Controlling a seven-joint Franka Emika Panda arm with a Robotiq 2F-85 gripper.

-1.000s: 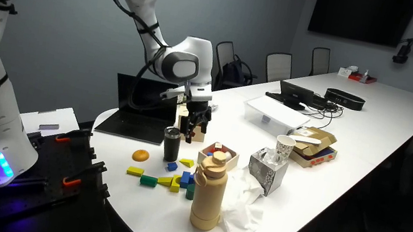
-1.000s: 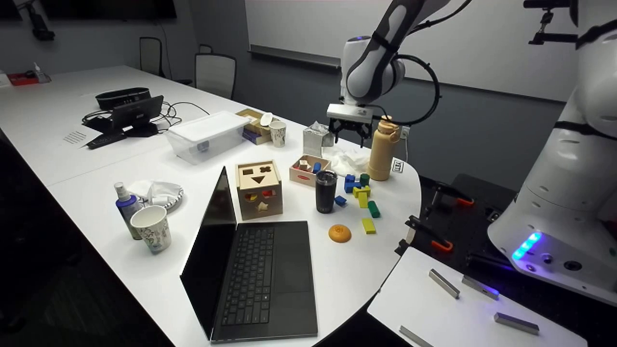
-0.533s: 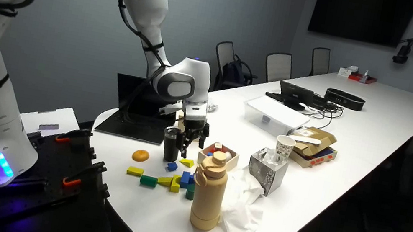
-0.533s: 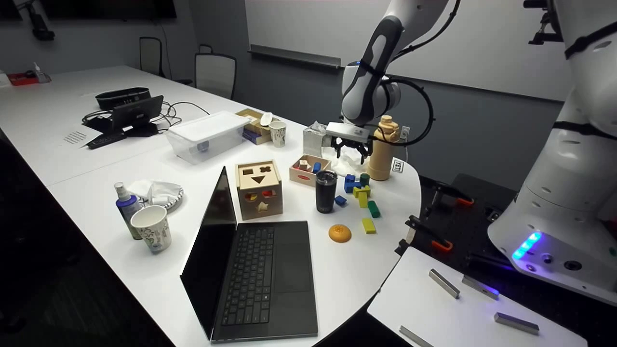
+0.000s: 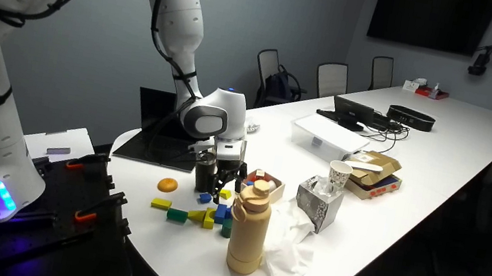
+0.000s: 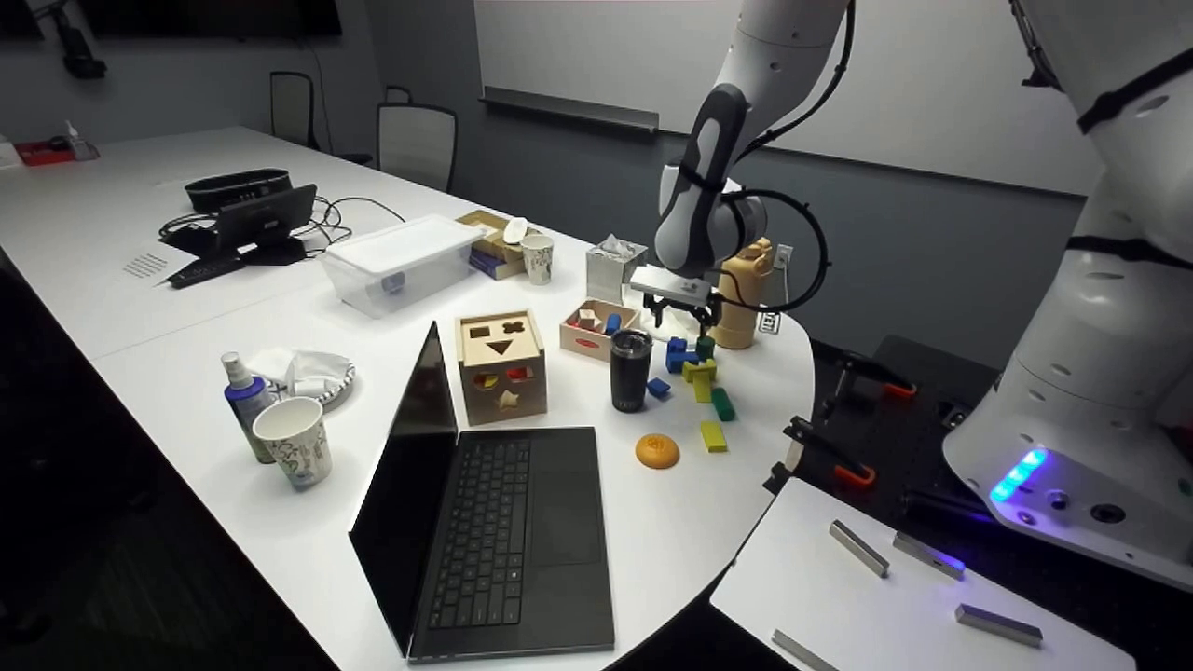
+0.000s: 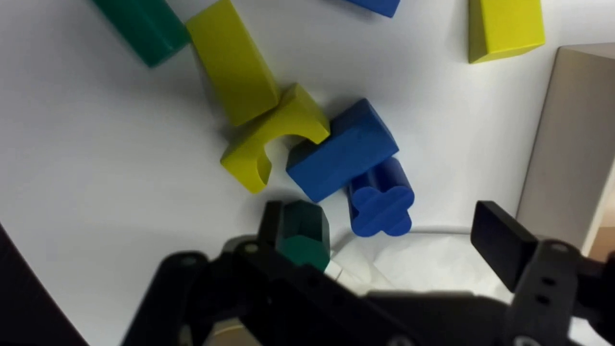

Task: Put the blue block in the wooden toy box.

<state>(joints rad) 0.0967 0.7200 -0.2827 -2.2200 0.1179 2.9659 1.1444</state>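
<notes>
Now that the arm (image 5: pixel 179 15) has come down over the last second, the hand (image 7: pixel 382 226) hangs low above a cluster of toy blocks (image 6: pixel 699 370) on the desk (image 6: pixel 666 522), where earlier it was well clear of them. Its fingers (image 7: pixel 502 242) stand wide apart, holding nothing, and the pieces have not visibly shifted.

Beneath the gap, in the wrist view, sits a blue clover-shaped block (image 7: pixel 382 211), touching the blue rectangular block (image 7: pixel 343 151) to its left. A loose blue block (image 6: pixel 659 388) lies apart from these, just right of the dark tumbler (image 6: pixel 630 373) in an exterior view, and another blue piece (image 6: pixel 612 323) rests in the small open tray (image 6: pixel 599 348). Which one the task means cannot be told for certain; the descent suggests the clover-shaped one or its neighbour.

The wooden toy box (image 6: pixel 503 366) stands left of the tumbler, just beyond the open laptop (image 6: pixel 503 540). The task therefore seems to be at the approach, with grasp and carry both ahead. Probably a little more lowering and careful centring are needed first.

The green hexagonal block (image 7: pixel 307 235) shows right beside the finger at the left of the wrist view; whether they touch is unclear. Closing there could catch it too.
</notes>
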